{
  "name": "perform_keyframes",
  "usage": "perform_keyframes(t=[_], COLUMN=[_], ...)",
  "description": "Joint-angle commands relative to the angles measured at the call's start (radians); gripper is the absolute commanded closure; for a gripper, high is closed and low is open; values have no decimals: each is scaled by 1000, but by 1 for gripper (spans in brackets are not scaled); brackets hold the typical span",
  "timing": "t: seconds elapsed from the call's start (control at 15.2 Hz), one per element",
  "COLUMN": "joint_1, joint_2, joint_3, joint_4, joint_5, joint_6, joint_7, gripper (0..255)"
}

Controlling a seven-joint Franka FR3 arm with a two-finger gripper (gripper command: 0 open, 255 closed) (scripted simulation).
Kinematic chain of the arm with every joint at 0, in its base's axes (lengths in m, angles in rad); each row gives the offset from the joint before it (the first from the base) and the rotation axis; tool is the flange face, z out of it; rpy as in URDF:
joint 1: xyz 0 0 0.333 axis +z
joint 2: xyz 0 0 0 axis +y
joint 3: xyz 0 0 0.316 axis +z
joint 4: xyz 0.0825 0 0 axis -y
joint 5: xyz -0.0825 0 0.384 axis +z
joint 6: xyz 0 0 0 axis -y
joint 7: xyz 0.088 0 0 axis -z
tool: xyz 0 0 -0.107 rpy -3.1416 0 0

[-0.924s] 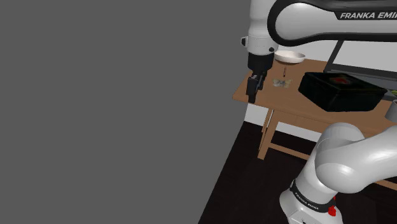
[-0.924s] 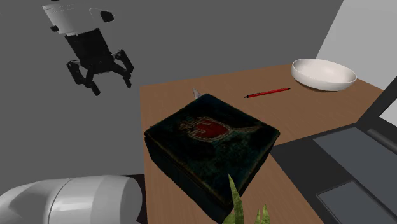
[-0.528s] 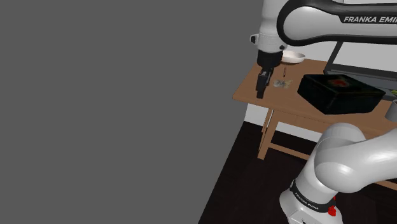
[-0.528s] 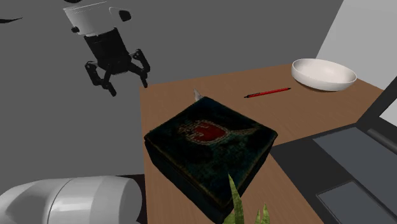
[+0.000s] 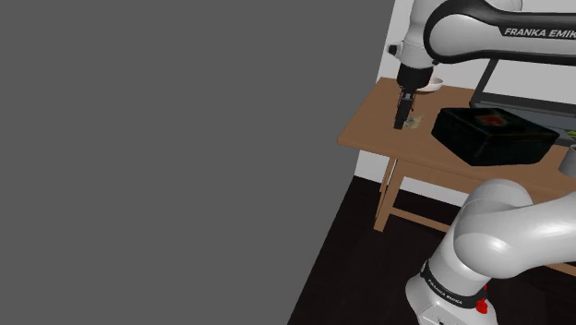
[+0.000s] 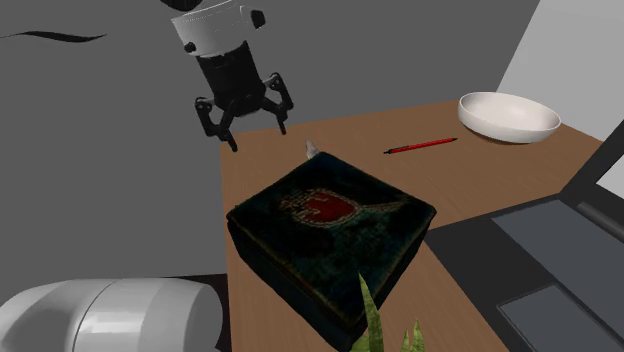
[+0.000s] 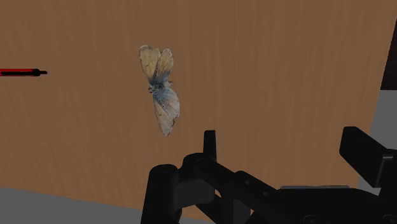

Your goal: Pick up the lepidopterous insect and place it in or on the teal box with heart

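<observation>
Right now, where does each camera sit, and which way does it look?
Shoulder view: beside the arm, facing the table; arm and claw show.
Second exterior view: above the dark box, facing the claw; an arm link shows.
Wrist view: on the hand, looking down at the moth; claw shows.
Both exterior views share dark box and claw.

Counts were taken per kind of item.
- One wooden table (image 6: 262, 170) was counted.
- One pale, moth-like insect (image 7: 160, 89) was noted.
- One dark box (image 6: 330, 215) bearing one red heart emblem was tallied.
- One white bowl (image 6: 508, 115), one red pen (image 6: 420, 146) and one laptop (image 6: 560, 250) were logged.
- One plant (image 6: 370, 315) was recorded, with three green leaves counted.
- One white arm (image 5: 498, 240) with one black gripper (image 6: 245, 125) was entered.
</observation>
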Motion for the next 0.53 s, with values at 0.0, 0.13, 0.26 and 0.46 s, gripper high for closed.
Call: perform_keyframes(t=[0.0, 0.13, 0.26, 0.46], joint_1=[-12, -19, -23, -25], joint_2=[0, 9, 23, 33], joint_3=[-53, -104, -155, -187], joint_4=[7, 23, 43, 44], joint_5=[-43, -79, -111, -131], joint_6=[25, 52, 80, 108], joint_7=[-63, -119, -175, -202], gripper=[0, 0, 0, 0])
